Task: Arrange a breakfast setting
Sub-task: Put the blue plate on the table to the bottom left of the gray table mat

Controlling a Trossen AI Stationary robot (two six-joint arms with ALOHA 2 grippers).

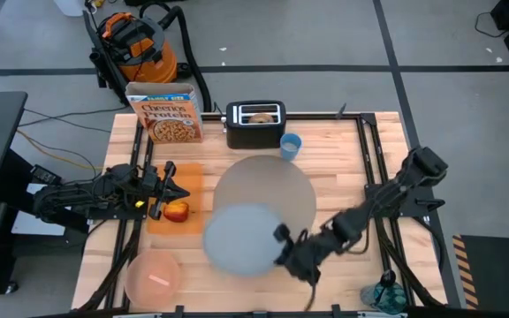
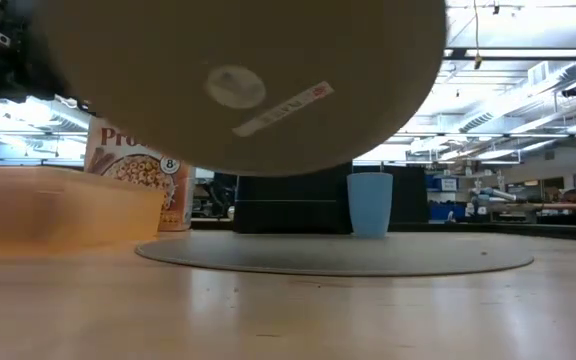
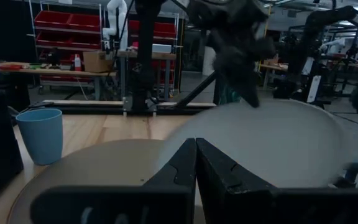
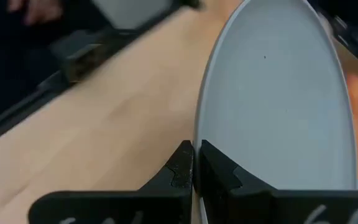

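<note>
Plate point(image 4: 278, 99) rim pinched between right gripper point(image 4: 194, 163) fingers — lifted above placemat point(image 1: 277, 181).

Blue-grey plate point(image 1: 241, 238) is lifted, overlapping the round grey placemat's point(image 1: 268, 181) near edge; blue cup point(image 1: 291, 145) stands behind.

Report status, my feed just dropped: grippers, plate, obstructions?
Right gripper shut on plate rim, plate lifted above the placemat. Left gripper shut, empty, near apple. Nothing blocking the placemat.
</note>
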